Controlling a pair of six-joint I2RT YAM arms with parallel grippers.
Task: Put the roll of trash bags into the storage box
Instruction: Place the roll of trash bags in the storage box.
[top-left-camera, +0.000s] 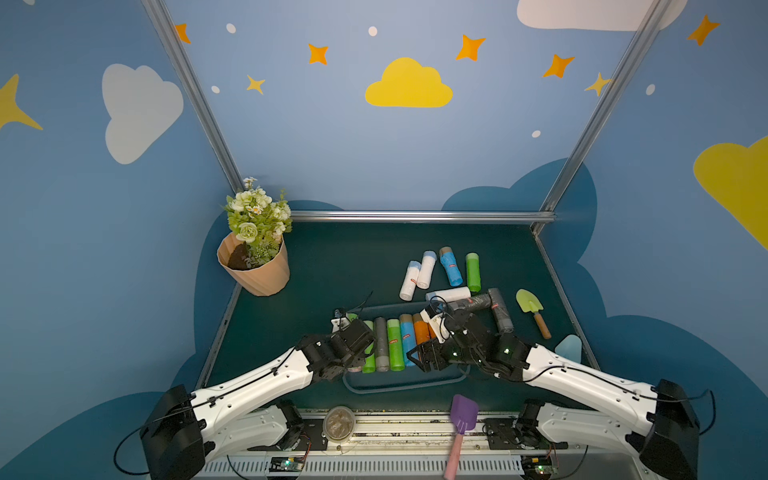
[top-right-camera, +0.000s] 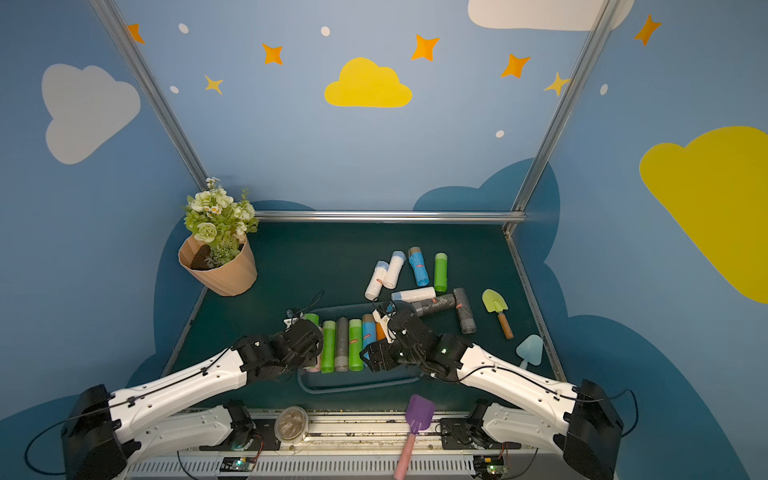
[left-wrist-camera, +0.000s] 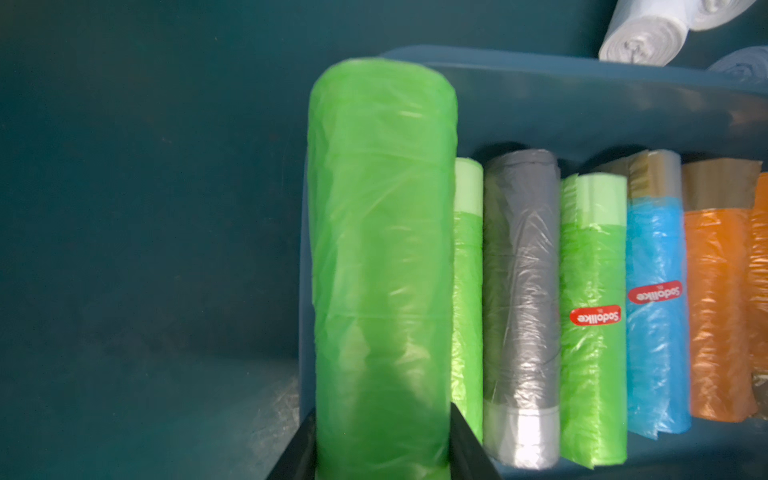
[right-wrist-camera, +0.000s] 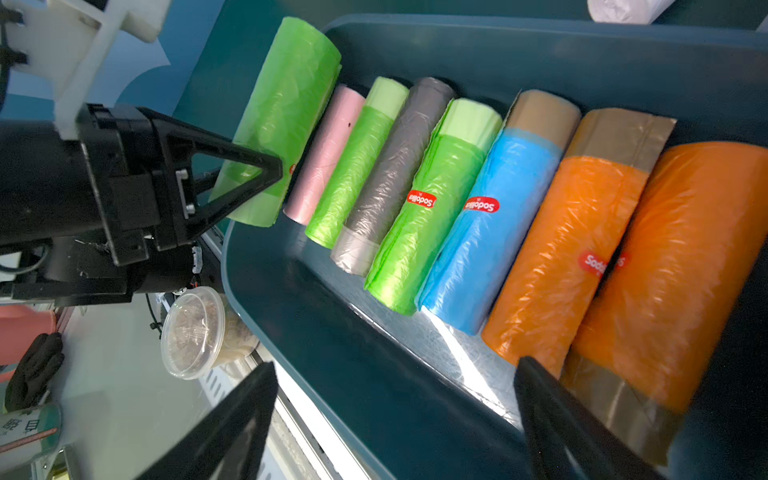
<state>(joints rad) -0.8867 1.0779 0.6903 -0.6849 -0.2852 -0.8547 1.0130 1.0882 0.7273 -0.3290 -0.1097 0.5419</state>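
Left hand (left-wrist-camera: 382, 453) clamped on green roll (left-wrist-camera: 380, 232) — roll over box (top-left-camera: 399, 382) left end, top view lower centre, long axis parallel to 7 rolls (right-wrist-camera: 436, 199) inside. Right hand (right-wrist-camera: 395, 368) apart, empty, near orange rolls (right-wrist-camera: 582, 249).

The storage box (right-wrist-camera: 540, 50) is showing a plain dark blue-teal. Inside it the rolls are forming stripes. Running from the box's left end are a bright green roll (left-wrist-camera: 382, 249), a pale pink roll (right-wrist-camera: 328, 153), a pale-ended green roll (right-wrist-camera: 357, 166), a grey roll (right-wrist-camera: 395, 166), a labelled green roll (right-wrist-camera: 432, 232) carrying a red tag with white lettering, a blue roll (right-wrist-camera: 490, 249) wearing a tan band and the same tag, and orange rolls (right-wrist-camera: 561, 257) wearing brownish bands. Beyond the box, white rolls (top-left-camera: 427, 270) are showing pale blue ends. Right of the box, a trowel (top-left-camera: 535, 313) is showing a lime blade and brown handle. In front of the box, a purple scoop (top-left-camera: 463, 409) is showing a pink handle.
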